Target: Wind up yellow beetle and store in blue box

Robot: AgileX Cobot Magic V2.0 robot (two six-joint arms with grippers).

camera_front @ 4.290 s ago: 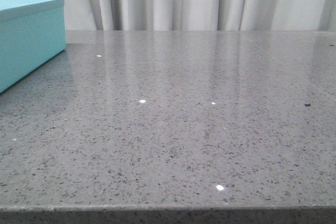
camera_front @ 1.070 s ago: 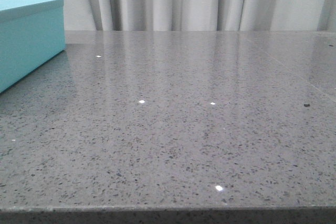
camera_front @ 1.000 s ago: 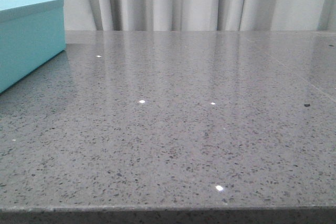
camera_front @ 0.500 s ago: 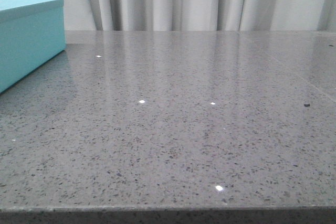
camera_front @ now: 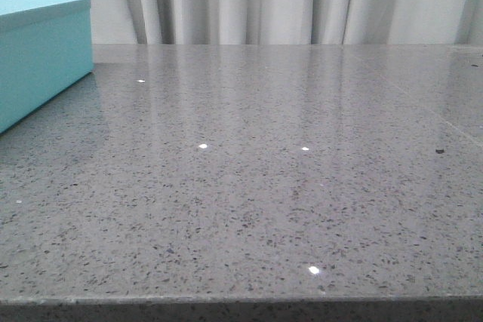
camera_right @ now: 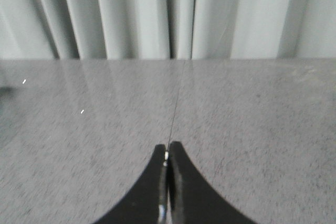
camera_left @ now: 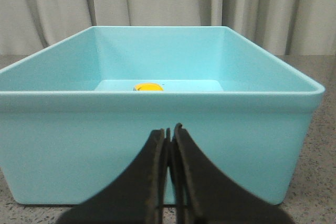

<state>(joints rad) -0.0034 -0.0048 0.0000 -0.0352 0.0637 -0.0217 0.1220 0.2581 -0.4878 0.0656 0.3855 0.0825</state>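
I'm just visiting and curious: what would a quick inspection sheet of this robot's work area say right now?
Surface: speckled grey stone tabletop, glossy, a small dark speck near its right edge.
Job's things: small yellow toy beetle lies on the floor of the open turquoise-blue rectangular box; only its roof shows.
Clutter: nothing seen.
Grippers: left gripper shut, empty, outside the box's near wall; right gripper shut, empty, over bare tabletop.
Cables: nothing seen.
Surroundings: pale pleated curtain behind.
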